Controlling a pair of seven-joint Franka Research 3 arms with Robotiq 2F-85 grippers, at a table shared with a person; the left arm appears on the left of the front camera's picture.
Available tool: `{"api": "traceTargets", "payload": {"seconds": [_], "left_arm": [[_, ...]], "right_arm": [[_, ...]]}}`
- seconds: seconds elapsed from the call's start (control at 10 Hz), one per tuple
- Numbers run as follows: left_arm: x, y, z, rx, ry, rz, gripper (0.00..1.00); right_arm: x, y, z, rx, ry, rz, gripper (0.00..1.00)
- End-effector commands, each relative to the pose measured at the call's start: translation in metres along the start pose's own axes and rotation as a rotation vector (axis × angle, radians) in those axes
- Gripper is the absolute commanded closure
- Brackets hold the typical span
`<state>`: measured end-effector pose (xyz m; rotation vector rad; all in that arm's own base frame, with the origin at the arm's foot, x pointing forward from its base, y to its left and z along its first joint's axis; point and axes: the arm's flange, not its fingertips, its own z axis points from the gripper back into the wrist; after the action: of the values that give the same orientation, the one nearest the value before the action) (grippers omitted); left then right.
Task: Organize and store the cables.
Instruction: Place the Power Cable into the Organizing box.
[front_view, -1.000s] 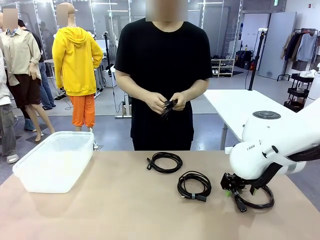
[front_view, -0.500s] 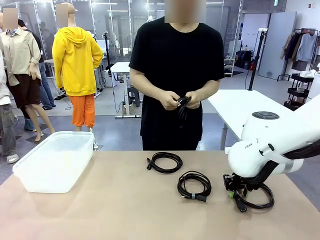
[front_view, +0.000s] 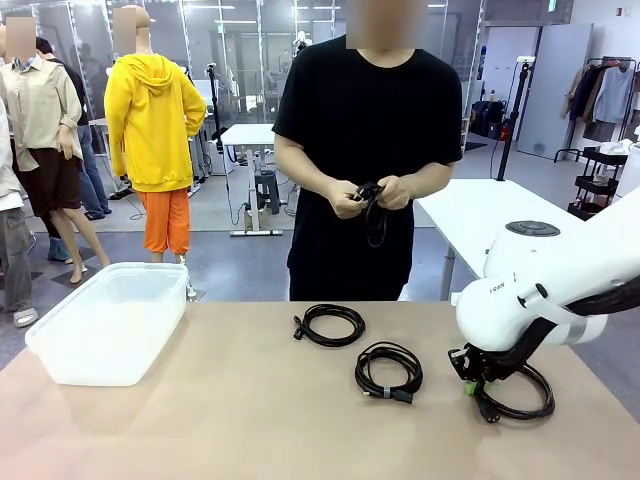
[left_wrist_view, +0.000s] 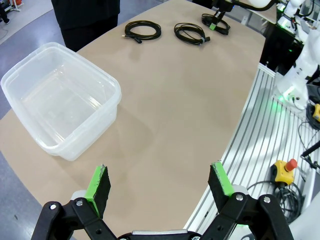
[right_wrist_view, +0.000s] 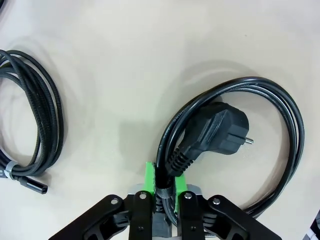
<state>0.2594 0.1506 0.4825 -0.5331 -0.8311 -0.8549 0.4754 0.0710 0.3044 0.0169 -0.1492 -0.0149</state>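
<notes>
Gripped cable (right_wrist_view: 272, 150): a black mains cord in a loose round coil, laid flat near the desk's (front_view: 250, 420) right edge, with its moulded plug (right_wrist_view: 215, 134) inside the loop.
Handling: it is judged light and limp. The loops may sag and spread once lifted (though a grey tie can be seen between the fingers), and the plug is the stiff, heavier end.
Hold point: the bunched strands just behind the plug are judged soundest. The rubbery jacket should sit well against the green pads.
Right hand (right_wrist_view: 164, 172): closed on the gripped cable's strands beside the plug, low at the desk.
Middle coil (front_view: 388, 371): bound with a small tie, lying apart from the gripped cable, toward the desk's middle.
Far coil (front_view: 330, 324): laid nearer the far edge, about midway along it.
Fourth cable (front_view: 372, 205): being handled by the person (front_view: 365, 120) beyond the far edge.
Bin (front_view: 60, 350): clear plastic, empty, at the far left corner, well apart from every coil.
Left hand (left_wrist_view: 160, 182): open, nothing between its fingers, raised over the desk's left part.
</notes>
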Motion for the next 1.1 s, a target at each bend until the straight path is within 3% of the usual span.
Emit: {"api": "traceTargets", "payload": {"seconds": [0.0, 0.2, 0.4, 0.6, 1.0], "left_arm": [[0.002, 0.002, 0.002, -0.014, -0.018, -0.014, 0.0], [0.002, 0.002, 0.002, -0.014, -0.018, -0.014, 0.0], [0.002, 0.002, 0.002, -0.014, -0.018, -0.014, 0.0], [0.002, 0.002, 0.002, -0.014, -0.018, -0.014, 0.0], [0.002, 0.002, 0.002, -0.014, -0.018, -0.014, 0.0]], "right_arm": [[0.0, -0.004, 0.015, 0.005, -0.004, -0.006, 1.0], [-0.007, -0.006, 0.044, -0.006, 0.032, 0.013, 0.96], [-0.017, -0.003, 0.076, 0.001, -0.016, 0.052, 0.96], [-0.022, -0.001, 0.083, 0.012, -0.052, 0.074, 0.96], [-0.015, 0.001, 0.086, -0.016, -0.035, 0.05, 0.96]]}}
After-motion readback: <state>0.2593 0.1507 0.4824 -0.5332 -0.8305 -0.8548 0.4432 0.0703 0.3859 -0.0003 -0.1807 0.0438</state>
